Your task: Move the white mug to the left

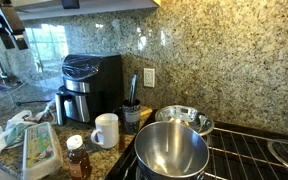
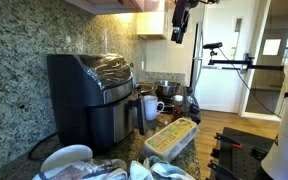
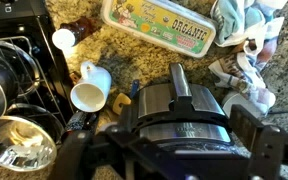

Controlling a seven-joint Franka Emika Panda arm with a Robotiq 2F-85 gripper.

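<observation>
The white mug (image 1: 106, 130) stands on the counter (image 1: 112, 156) beside the air fryer (image 1: 72, 104), in front of the utensil cup (image 1: 131, 116), honey bottle (image 1: 78, 157) just in front, while the gripper (image 2: 176, 35) hangs high overhead, its fingers spread wide.

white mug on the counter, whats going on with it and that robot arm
The robot's gripper hangs high above the kitchen counter, open and holding nothing. The white mug stands upright on the granite beside the steel air fryer, in front of the dark utensil cup, with nothing touching it. The wrist view looks down on the mug and air fryer from well above. The move has not begun.
</observation>
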